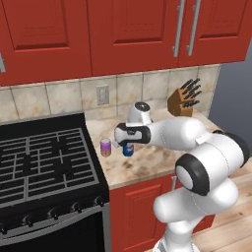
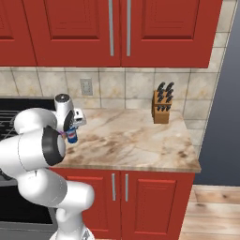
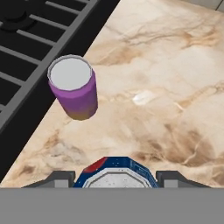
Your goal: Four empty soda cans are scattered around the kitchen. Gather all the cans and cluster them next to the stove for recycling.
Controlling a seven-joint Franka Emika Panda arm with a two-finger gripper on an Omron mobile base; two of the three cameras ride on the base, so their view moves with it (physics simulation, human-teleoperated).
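My gripper [image 1: 127,141] is shut on a blue soda can [image 1: 128,149], holding it upright and low at the beige counter, just right of the stove [image 1: 44,162]. In the hand view the blue can [image 3: 116,173] sits between the two fingertips [image 3: 57,178], its silvery top facing the camera. A purple soda can [image 1: 106,147] stands upright on the counter a short way left of the blue one, right at the stove's edge. It appears again in the hand view as the purple can [image 3: 74,87] beside the black grates [image 3: 30,35]. From the right base view, the blue can [image 2: 71,136] hangs under the hand.
A wooden knife block [image 1: 180,101] stands at the back right of the counter [image 1: 147,165]. A wall outlet [image 1: 102,94] sits on the tiled backsplash. Red upper cabinets [image 1: 133,29] hang overhead. The counter's right end drops to the wood floor [image 1: 236,216].
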